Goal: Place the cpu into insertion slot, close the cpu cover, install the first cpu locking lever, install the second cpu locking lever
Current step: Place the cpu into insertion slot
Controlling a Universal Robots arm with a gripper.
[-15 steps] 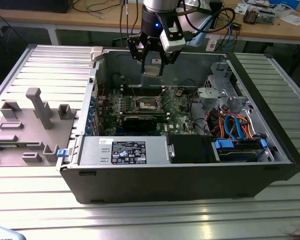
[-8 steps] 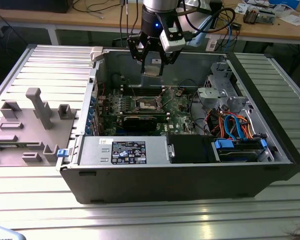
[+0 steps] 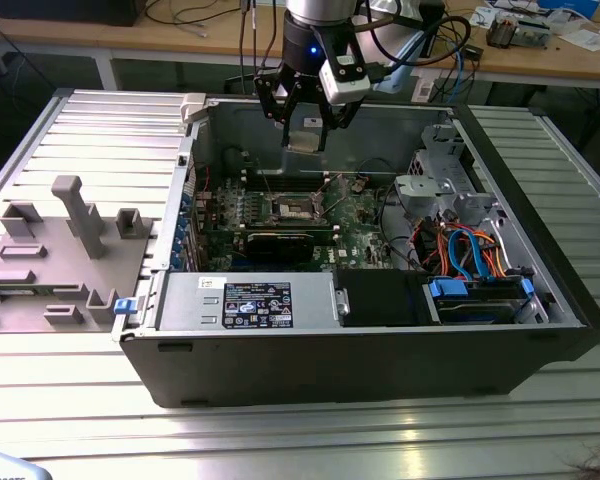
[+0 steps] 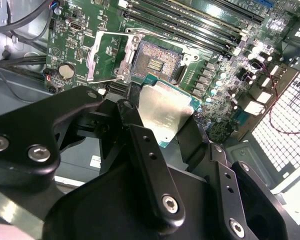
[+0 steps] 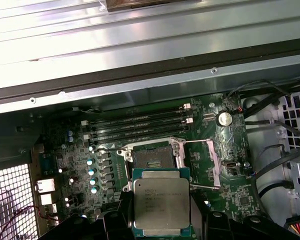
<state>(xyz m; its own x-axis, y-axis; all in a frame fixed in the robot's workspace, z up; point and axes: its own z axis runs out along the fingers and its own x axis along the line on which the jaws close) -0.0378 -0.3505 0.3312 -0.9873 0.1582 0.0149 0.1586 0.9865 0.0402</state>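
The gripper (image 3: 305, 122) hangs over the open computer case (image 3: 380, 370), above the motherboard (image 3: 365, 215). Its two black fingers (image 4: 146, 160) are closed only as far as the width of the cpu (image 3: 305, 138), and they hold it by two opposite edges. In both wrist views the cpu (image 5: 161, 202) shows its silver-grey metal top, with a green edge around it. It is in the air, apart from the board, and it is not in the insertion slot (image 5: 152, 161). The slot is empty and its contact field is visible. The cpu cover (image 4: 92, 57) is open and folded to the side of the slot. The long memory slots (image 5: 140, 122) run just beside the socket. On the exterior view's left, a grey fixture (image 3: 75, 215) stands on the metal table (image 3: 280, 440).
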